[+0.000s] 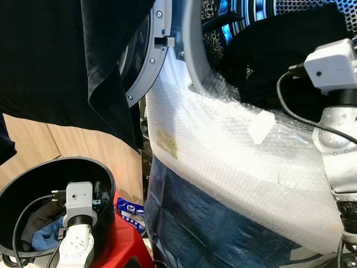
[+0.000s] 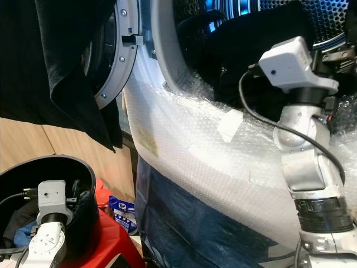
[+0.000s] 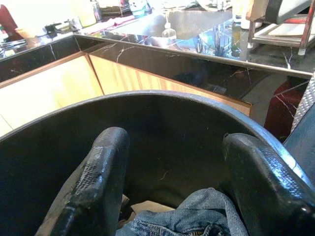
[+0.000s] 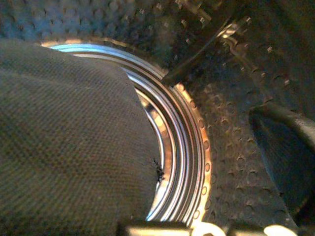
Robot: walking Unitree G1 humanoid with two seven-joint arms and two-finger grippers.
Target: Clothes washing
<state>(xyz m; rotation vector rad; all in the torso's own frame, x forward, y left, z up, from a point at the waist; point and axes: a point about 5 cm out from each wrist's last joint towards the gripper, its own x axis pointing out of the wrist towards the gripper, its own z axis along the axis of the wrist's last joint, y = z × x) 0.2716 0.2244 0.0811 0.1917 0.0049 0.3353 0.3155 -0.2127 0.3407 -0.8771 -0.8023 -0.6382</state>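
Left tool (image 3: 172,191) hangs inside the black basket (image 1: 17,184), fingers spread wide, gripping nothing, just above blue denim (image 3: 197,219). Right tool (image 4: 206,147) reaches inside the washer drum (image 4: 221,147); dark cloth (image 4: 64,137) covers one finger, grip cannot be told. Black clothing (image 1: 273,50) lies in the drum opening.

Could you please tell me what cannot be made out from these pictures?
- Right gripper: in the eye views its wrist camera hides the fingers inside the drum.
- Basket contents: the left arm covers most; jeans and dark cloth show.
- Right wrist view: dark cloth hides half the drum.
- Yellow label: too small to read.
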